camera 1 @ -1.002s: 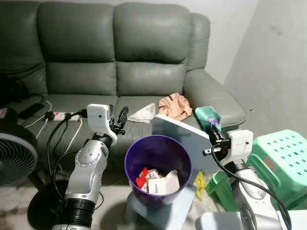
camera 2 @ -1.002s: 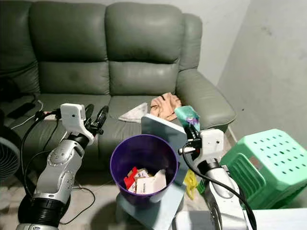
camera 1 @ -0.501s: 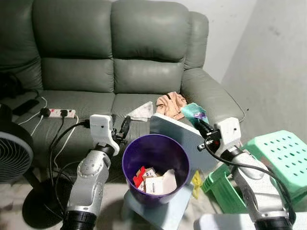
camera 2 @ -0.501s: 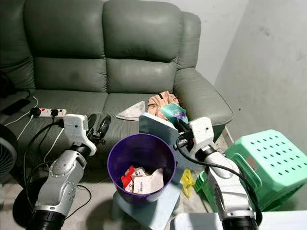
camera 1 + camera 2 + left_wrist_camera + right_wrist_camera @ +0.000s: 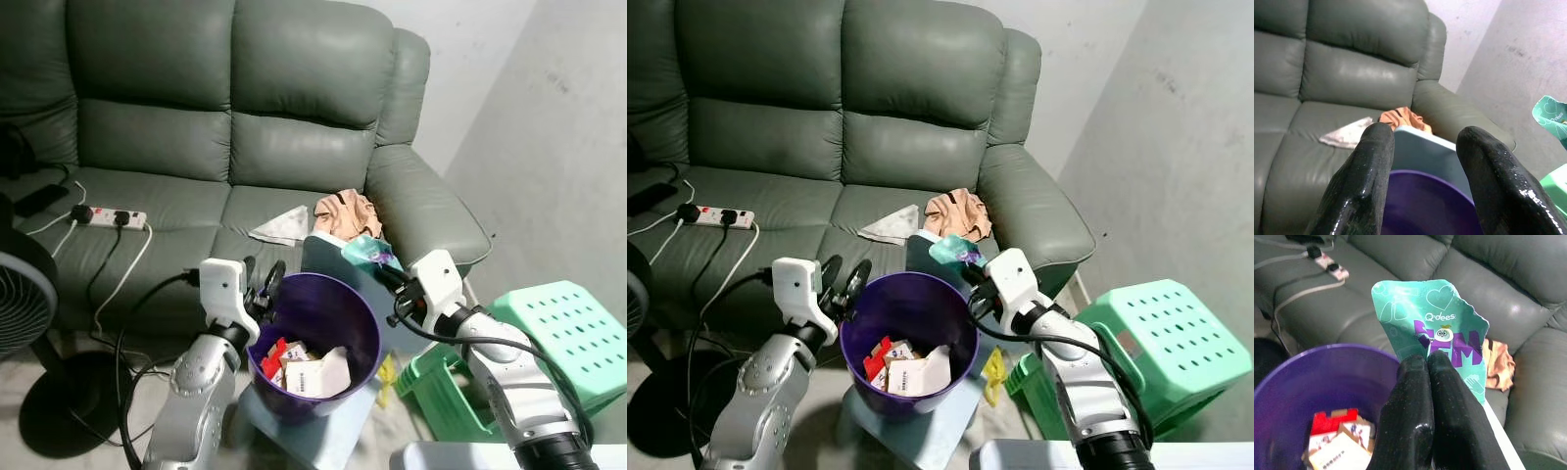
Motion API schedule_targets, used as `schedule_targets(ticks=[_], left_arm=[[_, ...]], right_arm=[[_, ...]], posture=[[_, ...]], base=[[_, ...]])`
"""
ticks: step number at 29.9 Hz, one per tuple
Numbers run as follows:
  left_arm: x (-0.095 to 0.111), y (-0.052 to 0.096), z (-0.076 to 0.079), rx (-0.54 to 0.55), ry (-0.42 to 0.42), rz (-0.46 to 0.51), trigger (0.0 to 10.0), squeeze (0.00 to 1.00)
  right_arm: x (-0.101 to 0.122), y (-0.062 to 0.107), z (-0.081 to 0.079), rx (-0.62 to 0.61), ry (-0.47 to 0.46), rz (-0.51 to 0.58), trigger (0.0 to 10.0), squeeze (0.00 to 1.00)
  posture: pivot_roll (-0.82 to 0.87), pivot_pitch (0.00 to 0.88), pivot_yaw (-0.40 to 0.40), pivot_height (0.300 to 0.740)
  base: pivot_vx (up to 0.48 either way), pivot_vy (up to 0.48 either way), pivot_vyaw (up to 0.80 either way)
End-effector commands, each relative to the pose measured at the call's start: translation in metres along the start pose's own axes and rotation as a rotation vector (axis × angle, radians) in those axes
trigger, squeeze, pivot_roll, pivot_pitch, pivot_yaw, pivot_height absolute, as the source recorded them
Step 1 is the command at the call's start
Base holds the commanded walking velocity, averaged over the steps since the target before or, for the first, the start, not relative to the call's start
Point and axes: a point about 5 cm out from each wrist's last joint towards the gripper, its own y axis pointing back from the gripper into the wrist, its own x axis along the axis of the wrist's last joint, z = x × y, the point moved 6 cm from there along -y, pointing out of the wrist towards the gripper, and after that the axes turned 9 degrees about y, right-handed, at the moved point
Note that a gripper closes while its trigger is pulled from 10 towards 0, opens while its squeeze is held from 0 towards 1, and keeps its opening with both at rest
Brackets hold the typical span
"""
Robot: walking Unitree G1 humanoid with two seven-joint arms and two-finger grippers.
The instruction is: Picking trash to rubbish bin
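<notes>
Crinkled teal snack wrapper pinched between right gripper fingers above round purple plastic bin; left gripper fingers spread.

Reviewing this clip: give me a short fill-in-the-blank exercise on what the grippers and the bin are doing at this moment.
1. The right gripper is shut on a teal ____.
2. The bin is coloured ____.
3. The left gripper has its fingers ____ and holds nothing.
4. The power strip lies on the ____.

Missing words: packet; purple; open; sofa
</notes>
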Motion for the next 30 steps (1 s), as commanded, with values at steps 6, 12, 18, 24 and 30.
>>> schedule_targets(ticks=[6, 12, 18, 24, 30], left_arm=[[-0.005, 0.012, 0.022, -0.012, 0.045, -0.009, 10.0, 0.00], [-0.025, 0.029, 0.048, -0.045, 0.082, -0.069, 10.0, 0.00], [-0.045, 0.043, 0.077, -0.113, 0.083, -0.146, 10.0, 0.00], [-0.050, 0.049, 0.098, -0.159, 0.088, -0.172, 10.0, 0.00], [-0.048, 0.049, 0.108, -0.175, 0.093, -0.169, 10.0, 0.00]], right_arm=[[-0.021, 0.007, 0.002, 0.020, 0.019, -0.108, 10.0, 0.00], [-0.019, 0.004, -0.003, 0.074, 0.039, -0.116, 10.0, 0.00], [-0.011, -0.003, -0.012, 0.138, 0.040, -0.100, 10.0, 0.00], [-0.006, -0.008, -0.030, 0.234, 0.040, -0.094, 10.0, 0.00], [-0.008, -0.008, -0.049, 0.279, 0.037, -0.093, 10.0, 0.00]], posture=[[-0.02, 0.053, -0.240, 0.740], [-0.03, 0.108, -0.275, 0.740], [-0.03, 0.143, -0.293, 0.740], [-0.03, 0.156, -0.300, 0.740], [-0.03, 0.160, -0.301, 0.740]], base=[[0.000, 0.000, 0.00], [0.000, 0.000, 0.00], [0.000, 0.000, 0.00], [0.000, 0.000, 0.00], [0.000, 0.000, 0.00]])
